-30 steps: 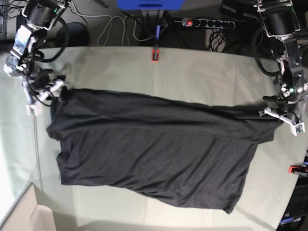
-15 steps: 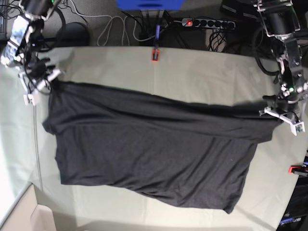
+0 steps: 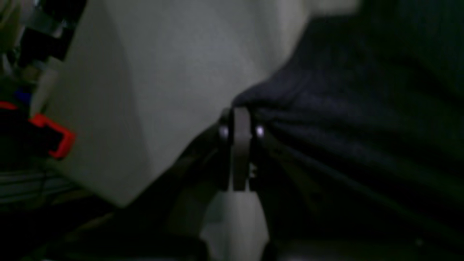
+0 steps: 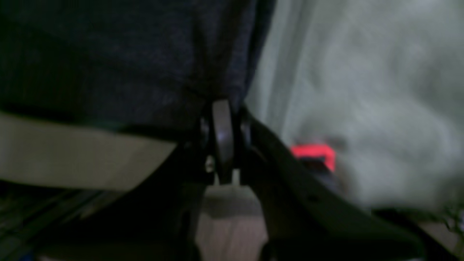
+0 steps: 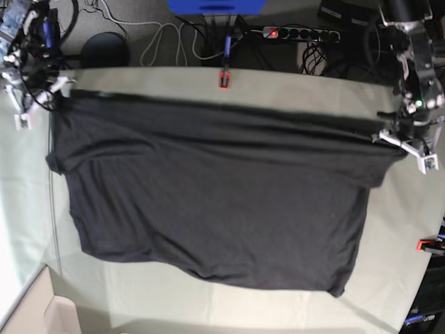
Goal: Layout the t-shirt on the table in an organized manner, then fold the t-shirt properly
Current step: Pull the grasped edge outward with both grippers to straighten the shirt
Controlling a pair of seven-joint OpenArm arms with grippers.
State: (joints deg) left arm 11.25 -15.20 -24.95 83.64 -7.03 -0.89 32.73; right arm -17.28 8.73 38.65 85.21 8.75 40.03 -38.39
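The charcoal-black t-shirt hangs stretched between both arms over the table, its upper edge pulled taut and its lower part draped on the cloth. No print shows on the visible side. At the base view's right, my left gripper is shut on the t-shirt; in the left wrist view its fingers pinch a fabric corner. At the base view's upper left, my right gripper is shut on the t-shirt; its fingers are closed on the hem.
Red clamps hold the pale grey-green cloth at the far edge and at the right edge. A power strip and cables lie behind the table. A beige box corner sits at the lower left.
Both arms have moved toward the far edge with the shirt, the right arm most. The shirt's top edge has gone from slanted and slack to nearly straight and taut.
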